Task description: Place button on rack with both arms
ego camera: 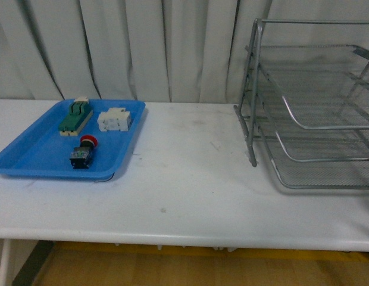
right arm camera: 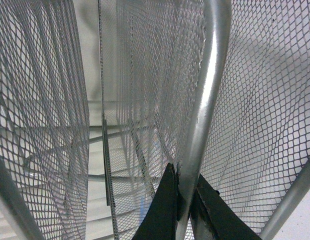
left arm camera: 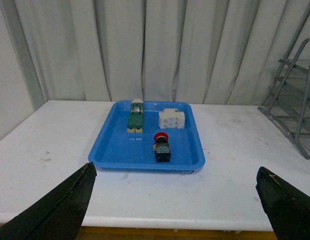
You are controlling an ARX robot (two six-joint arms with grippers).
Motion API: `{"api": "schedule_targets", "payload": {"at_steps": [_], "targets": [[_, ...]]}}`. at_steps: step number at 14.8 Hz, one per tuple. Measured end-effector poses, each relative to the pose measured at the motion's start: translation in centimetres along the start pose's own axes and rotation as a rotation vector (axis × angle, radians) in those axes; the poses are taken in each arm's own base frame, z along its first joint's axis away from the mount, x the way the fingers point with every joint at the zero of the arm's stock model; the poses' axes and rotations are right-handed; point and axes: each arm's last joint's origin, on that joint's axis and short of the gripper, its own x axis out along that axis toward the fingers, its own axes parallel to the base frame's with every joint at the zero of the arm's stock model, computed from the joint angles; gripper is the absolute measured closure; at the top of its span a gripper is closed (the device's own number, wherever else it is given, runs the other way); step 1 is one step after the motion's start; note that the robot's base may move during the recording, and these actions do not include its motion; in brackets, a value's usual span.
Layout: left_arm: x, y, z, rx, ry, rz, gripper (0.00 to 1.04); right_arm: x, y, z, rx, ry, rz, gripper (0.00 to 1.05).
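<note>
At the left of the front view, the button (ego camera: 83, 152) lies in a blue tray (ego camera: 30, 154), near its front edge, with a green switch (ego camera: 75, 117) and a white block (ego camera: 114, 120) behind it. Bare table (ego camera: 190, 179) spreads between the tray and the rack (ego camera: 309, 113) at the right. The left gripper (left arm camera: 175, 170) is spread wide and holds nothing. The right gripper (right arm camera: 183, 187) pinches the front rim of one of the rack's mesh trays.

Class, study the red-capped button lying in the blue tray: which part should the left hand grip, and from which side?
Grip the button by its black-and-blue body, not the round red cap, which would likely slip. It lies on its side with flat faces left and right, so the open left hand should probably descend from above, straddling those faces.
</note>
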Motion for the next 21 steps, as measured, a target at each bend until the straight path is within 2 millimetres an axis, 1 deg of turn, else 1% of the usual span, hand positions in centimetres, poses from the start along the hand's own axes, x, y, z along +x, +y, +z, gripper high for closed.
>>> {"api": "schedule_targets", "payload": {"at_steps": [2, 9, 10, 11, 13, 15, 16, 17, 18, 19, 21], "targets": [[0.0, 0.0, 0.0, 0.0, 0.0, 0.0, 0.07, -1.1, -0.2, -0.3, 0.004, 0.004, -0.016, 1.0], [0.0, 0.0, 0.0, 0.0, 0.0, 0.0, 0.07, -8.6, -2.3, -1.3, 0.054, 0.056, -0.158, 1.0], [0.0, 0.0, 0.0, 0.0, 0.0, 0.0, 0.07, -9.5, -2.6, -1.4, 0.059, 0.061, -0.176, 1.0], [0.0, 0.0, 0.0, 0.0, 0.0, 0.0, 0.07, -9.8, -2.8, -1.4, 0.053, 0.066, -0.185, 0.99], [0.0, 0.0, 0.0, 0.0, 0.0, 0.0, 0.07, -10.7, -3.1, -1.3, -0.002, 0.075, -0.213, 0.69], [0.0, 0.0, 0.0, 0.0, 0.0, 0.0, 0.07, -11.6, -3.3, -1.6, -0.019, 0.084, -0.236, 0.43], [0.0, 0.0, 0.0, 0.0, 0.0, 0.0, 0.07, -12.0, -3.4, -1.8, -0.024, 0.09, -0.249, 0.32], [0.0, 0.0, 0.0, 0.0, 0.0, 0.0, 0.07, -12.9, -3.5, -2.1, -0.028, 0.096, -0.267, 0.17], [0.0, 0.0, 0.0, 0.0, 0.0, 0.0, 0.07, -13.8, -3.0, -2.1, -0.04, 0.095, -0.256, 0.05], [0.0, 0.0, 0.0, 0.0, 0.0, 0.0, 0.07, -14.9, -2.0, -2.0, -0.066, 0.087, -0.209, 0.07], [0.0, 0.0, 0.0, 0.0, 0.0, 0.0, 0.07, -18.1, 0.9, -1.1, -0.156, 0.048, -0.034, 0.06]]}}
